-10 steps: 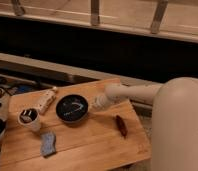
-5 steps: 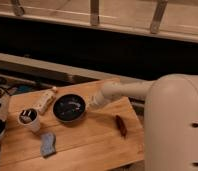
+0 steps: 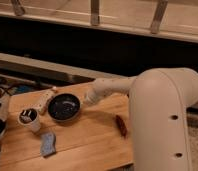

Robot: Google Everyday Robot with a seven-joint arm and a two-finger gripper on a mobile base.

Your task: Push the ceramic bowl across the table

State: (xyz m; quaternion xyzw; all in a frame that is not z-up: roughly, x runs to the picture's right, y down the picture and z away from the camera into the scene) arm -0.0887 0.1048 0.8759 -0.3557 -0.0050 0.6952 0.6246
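Note:
The glossy black ceramic bowl (image 3: 64, 107) sits on the light wooden table (image 3: 92, 142), left of its middle. My gripper (image 3: 85, 100) reaches in from the right on a white arm and is at the bowl's right rim, seemingly touching it.
A small white cup with dark contents (image 3: 29, 119) stands left of the bowl. A white tube-like object (image 3: 44, 99) lies behind the cup, near the bowl's left rim. A blue sponge (image 3: 47, 143) lies in front. A dark red item (image 3: 121, 125) lies at right. My large white arm body (image 3: 164, 125) fills the right.
The gripper has moved left against the bowl's right rim, and the bowl has slid left, closer to the cup and the white tube.

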